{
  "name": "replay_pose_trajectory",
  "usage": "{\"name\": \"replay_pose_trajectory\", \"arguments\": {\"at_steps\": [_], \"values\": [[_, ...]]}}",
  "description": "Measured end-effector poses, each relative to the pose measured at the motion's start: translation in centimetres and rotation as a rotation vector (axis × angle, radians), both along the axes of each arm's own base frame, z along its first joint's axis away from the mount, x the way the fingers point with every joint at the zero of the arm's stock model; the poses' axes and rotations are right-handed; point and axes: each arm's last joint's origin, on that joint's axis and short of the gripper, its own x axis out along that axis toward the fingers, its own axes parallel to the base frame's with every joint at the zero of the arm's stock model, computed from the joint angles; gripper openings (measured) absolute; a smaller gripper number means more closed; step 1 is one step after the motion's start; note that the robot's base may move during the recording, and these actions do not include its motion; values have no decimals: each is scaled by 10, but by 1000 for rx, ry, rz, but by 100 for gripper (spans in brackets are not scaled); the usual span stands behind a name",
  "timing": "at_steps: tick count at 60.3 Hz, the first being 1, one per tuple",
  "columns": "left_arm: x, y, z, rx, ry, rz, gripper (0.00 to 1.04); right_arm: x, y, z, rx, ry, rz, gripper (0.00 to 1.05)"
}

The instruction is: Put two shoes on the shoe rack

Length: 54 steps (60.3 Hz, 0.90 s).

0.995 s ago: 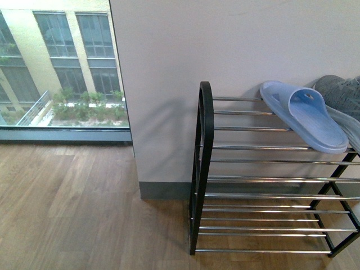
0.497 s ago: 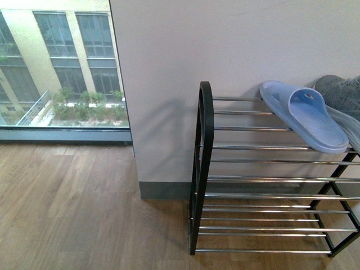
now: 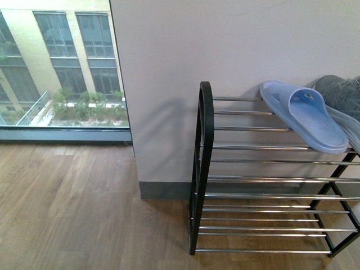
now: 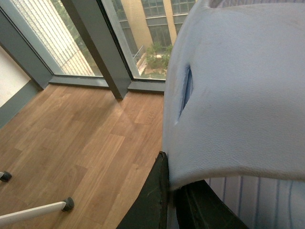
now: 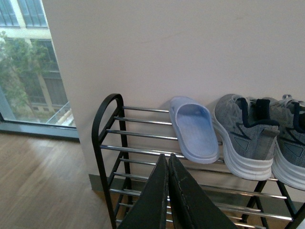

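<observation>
Shoe rack [image 3: 270,180] with thin black metal frame and chrome bars stands against the white wall; front view shows one pale blue rubber slide sandal [image 3: 306,115] lying on its top tier, a grey knit sneaker [image 3: 343,95] just beside it. Left wrist view: left gripper [image 4: 172,200] clenched on a second pale blue slide sandal [image 4: 238,90], above wooden floor [image 4: 76,143]. Right wrist view: right gripper [image 5: 168,191], jaws pressed together, empty, before the rack; two grey sneakers beside the sandal
</observation>
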Motion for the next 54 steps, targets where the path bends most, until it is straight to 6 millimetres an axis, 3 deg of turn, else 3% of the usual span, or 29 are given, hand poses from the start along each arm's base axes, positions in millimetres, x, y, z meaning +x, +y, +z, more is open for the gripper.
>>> {"name": "replay_pose_trajectory", "arguments": {"at_steps": [5,15,37,54], "values": [[0,0,0,0,0,0,2,0,0,0,0,0,0,2],[0,0,0,0,0,0,2,0,0,0,0,0,0,35],[0,0,0,0,0,1,2,0,0,0,0,-1,3,94],[0,0,0,-1,-1,-1,2,0,0,0,1,1,-2,95]]}}
